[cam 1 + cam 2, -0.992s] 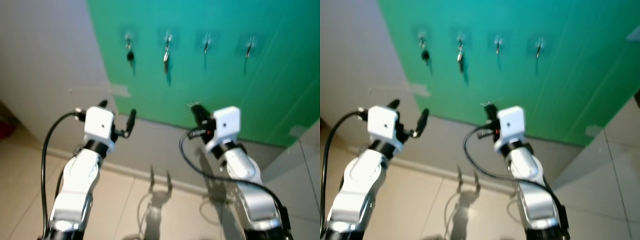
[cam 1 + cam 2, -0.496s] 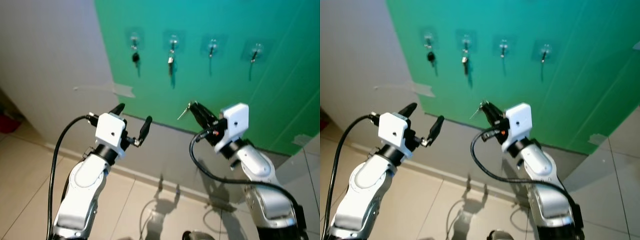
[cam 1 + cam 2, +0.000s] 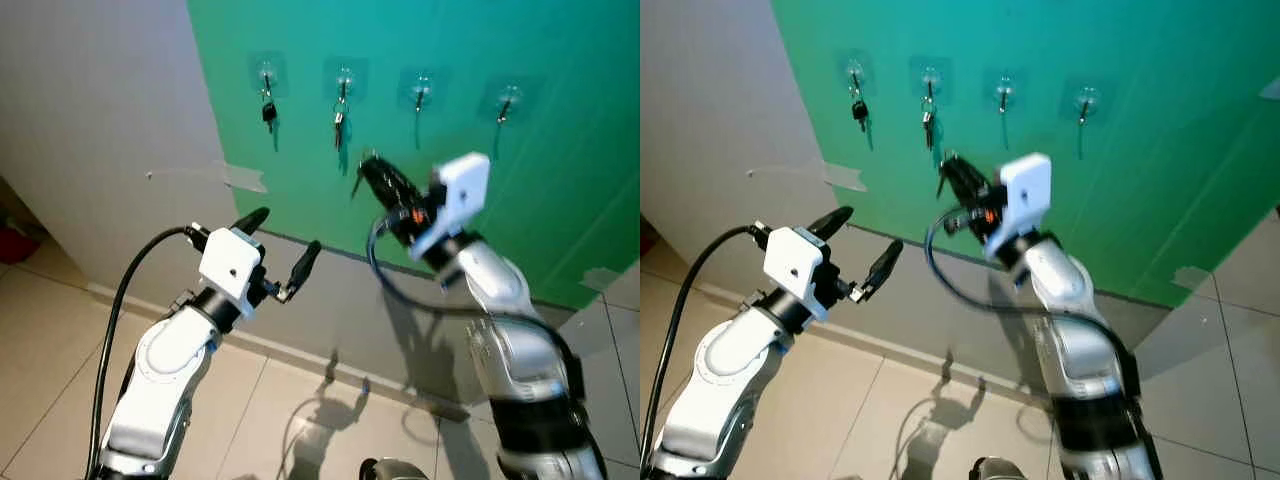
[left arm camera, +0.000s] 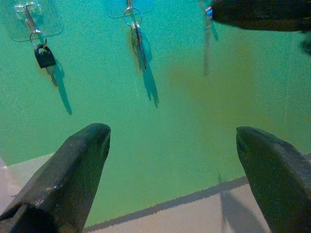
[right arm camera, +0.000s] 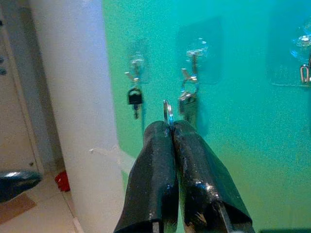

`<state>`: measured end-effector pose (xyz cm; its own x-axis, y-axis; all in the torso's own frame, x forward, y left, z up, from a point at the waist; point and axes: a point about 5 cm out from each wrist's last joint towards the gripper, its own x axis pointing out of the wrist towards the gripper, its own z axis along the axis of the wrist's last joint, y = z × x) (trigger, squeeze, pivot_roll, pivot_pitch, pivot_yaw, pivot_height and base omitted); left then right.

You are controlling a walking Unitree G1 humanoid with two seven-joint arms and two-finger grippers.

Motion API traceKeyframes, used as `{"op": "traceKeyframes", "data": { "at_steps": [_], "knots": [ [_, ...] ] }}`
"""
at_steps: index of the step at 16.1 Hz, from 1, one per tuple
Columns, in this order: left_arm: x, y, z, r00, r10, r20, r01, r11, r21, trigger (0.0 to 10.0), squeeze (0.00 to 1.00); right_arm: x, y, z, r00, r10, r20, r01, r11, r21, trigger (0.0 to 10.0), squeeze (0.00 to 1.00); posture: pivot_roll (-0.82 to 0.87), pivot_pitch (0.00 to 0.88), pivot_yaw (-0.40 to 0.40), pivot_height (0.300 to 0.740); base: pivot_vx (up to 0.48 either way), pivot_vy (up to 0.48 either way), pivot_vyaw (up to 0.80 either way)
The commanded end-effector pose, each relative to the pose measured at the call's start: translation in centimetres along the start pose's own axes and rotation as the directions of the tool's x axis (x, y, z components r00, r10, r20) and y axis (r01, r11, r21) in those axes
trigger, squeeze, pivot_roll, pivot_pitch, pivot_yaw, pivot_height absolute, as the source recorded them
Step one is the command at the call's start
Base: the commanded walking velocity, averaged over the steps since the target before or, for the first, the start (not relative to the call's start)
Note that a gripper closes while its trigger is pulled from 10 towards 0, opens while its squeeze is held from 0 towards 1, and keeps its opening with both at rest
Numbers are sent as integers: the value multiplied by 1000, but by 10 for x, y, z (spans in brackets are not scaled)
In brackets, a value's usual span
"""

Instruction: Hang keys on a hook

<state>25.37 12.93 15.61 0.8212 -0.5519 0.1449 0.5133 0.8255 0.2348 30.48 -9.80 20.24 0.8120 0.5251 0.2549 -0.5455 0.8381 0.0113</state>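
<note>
Four clear hooks sit in a row on the green wall (image 3: 560, 190). The first hook (image 3: 265, 72) carries a black-headed key (image 3: 268, 112). A silver key (image 3: 338, 122) hangs from the second hook (image 3: 343, 78). The third hook (image 3: 421, 88) and fourth hook (image 3: 508, 97) are bare. My right gripper (image 3: 366, 166) is raised below the second and third hooks, a short way off the wall. It is shut on a key ring (image 5: 167, 110), whose metal loop sticks up from the fingertips. My left gripper (image 3: 283, 232) is lower down and open, holding nothing.
A grey wall (image 3: 100, 120) with a patch of tape (image 3: 245, 178) adjoins the green panel on the left. A grey strip (image 3: 330, 300) runs under the green, above a tiled floor (image 3: 40, 340). Something red (image 3: 10, 245) lies at the far left.
My right arm has lifted the key ring up and leftward, from in front of the lower part of the green panel to just under the hooks. The left gripper rose slightly. The camera view also shifted a little.
</note>
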Motion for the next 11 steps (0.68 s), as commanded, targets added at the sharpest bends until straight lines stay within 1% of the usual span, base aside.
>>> {"op": "traceKeyframes", "data": {
  "at_steps": [1, 3, 5, 7, 11],
  "knots": [
    [3, 0, 7, 999, -21, 29, 20, 1000, 14, 10000, 0, 5, -7, 2, 999, -46, 10, 46, 999, 19, 10000, 0, -69, 62, 30, 740, 0, 0, 0],
    [6, -1, 14, 997, -26, 72, 26, 1000, -4, 10000, 0, 15, -19, 7, 992, -124, 22, 123, 992, 33, 10000, 0, -67, 62, 30, 740, 0, 0, 0],
    [5, -3, 15, 996, -45, 74, 46, 999, -12, 10000, 0, 19, -22, 10, 989, -143, 35, 141, 989, 47, 10000, 0, -66, 63, 29, 740, 0, 0, 0],
    [5, -5, 14, 996, -50, 69, 51, 999, -19, 10000, 0, 21, -27, 14, 983, -176, 61, 173, 983, 55, 10000, 0, -65, 64, 29, 740, 0, 0, 0],
    [5, -5, 14, 996, -53, 68, 55, 998, -23, 10000, 0, 20, -32, 22, 972, -206, 112, 198, 977, 79, 10000, 0, -68, 67, 33, 740, 0, 0, 0]
  ]
}}
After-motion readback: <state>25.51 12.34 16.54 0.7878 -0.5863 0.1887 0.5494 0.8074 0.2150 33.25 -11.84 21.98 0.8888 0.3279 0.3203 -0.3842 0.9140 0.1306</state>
